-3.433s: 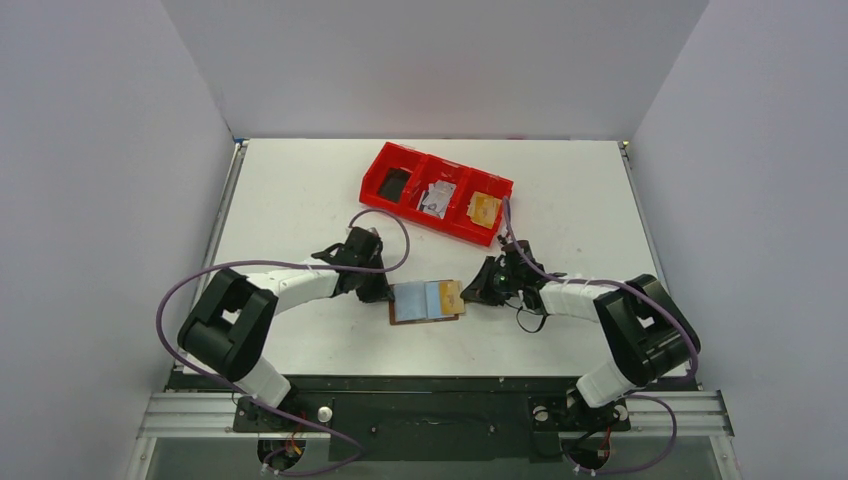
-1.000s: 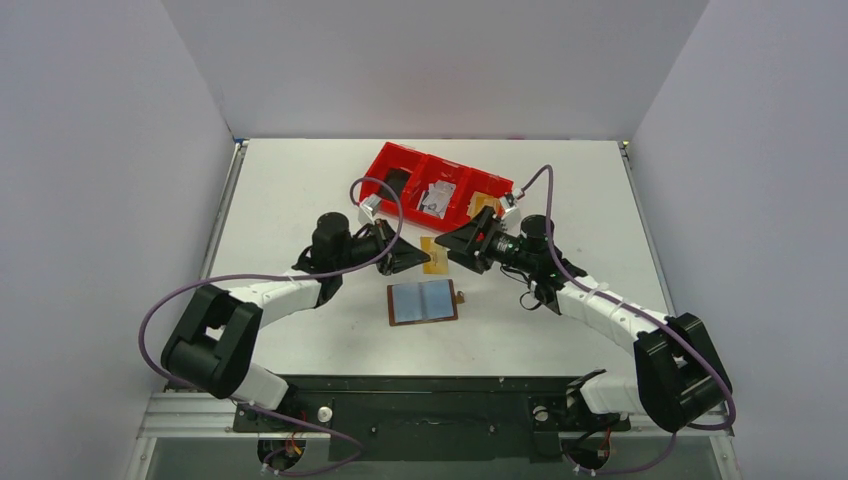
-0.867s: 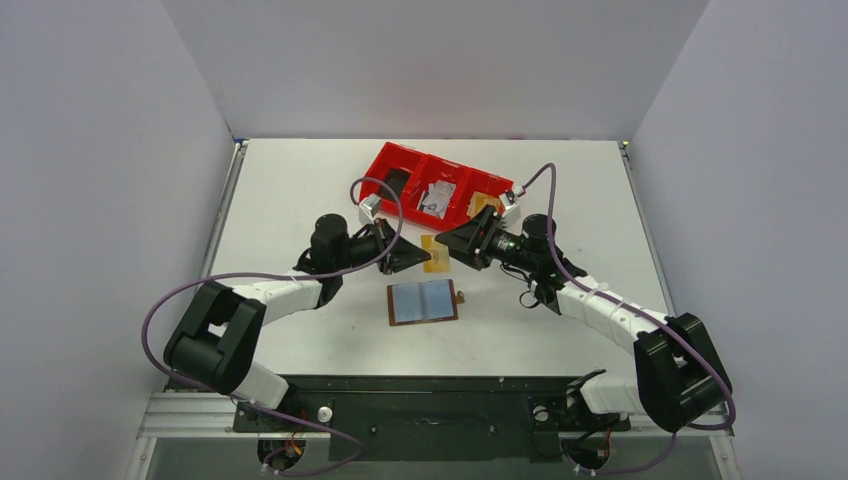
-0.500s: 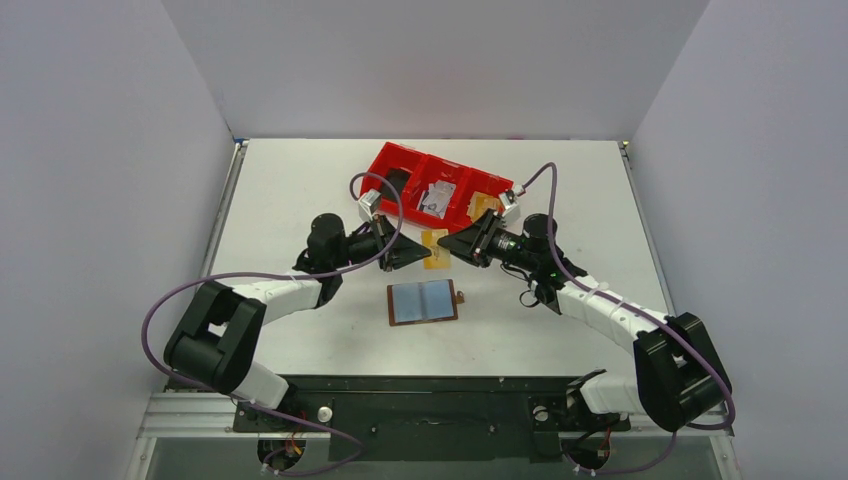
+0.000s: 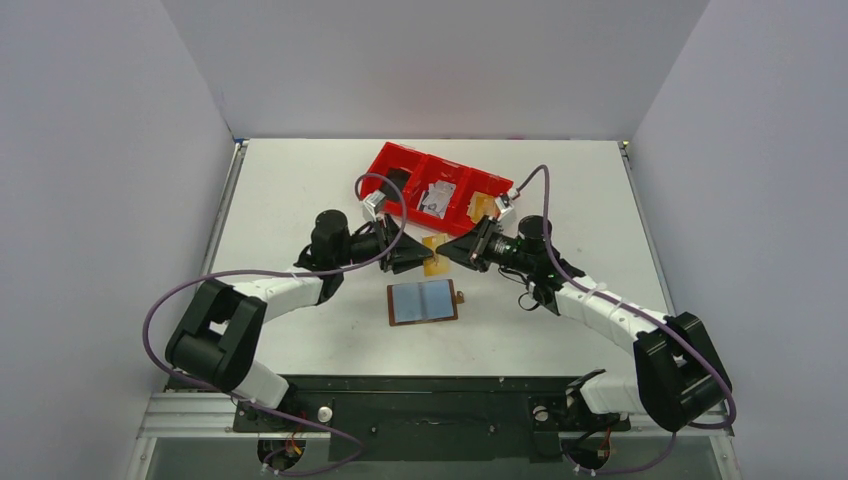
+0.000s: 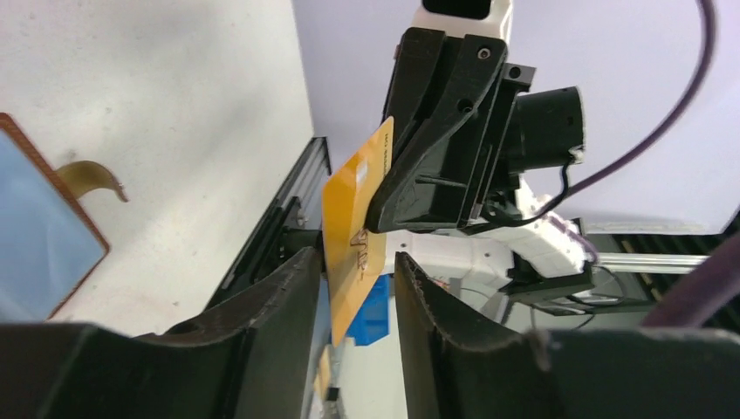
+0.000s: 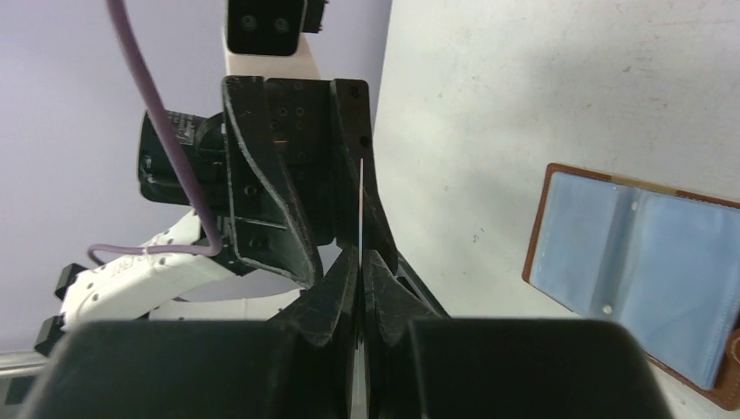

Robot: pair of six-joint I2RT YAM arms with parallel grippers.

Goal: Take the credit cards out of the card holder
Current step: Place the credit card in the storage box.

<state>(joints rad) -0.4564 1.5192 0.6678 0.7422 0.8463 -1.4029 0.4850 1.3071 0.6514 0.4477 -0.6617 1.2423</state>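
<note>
Above the white table (image 5: 300, 190), the thin tan-gold rectangular card (image 5: 434, 266) hangs edge-on, pinched by the right gripper (image 5: 446, 252), loose between the spread jaws of the left gripper (image 5: 420, 257).

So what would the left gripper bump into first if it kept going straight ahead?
The gold card, standing between the left gripper's parted fingers. Just behind it is the right gripper, shut on that card. Depth is hard to judge, but both look very near.
</note>
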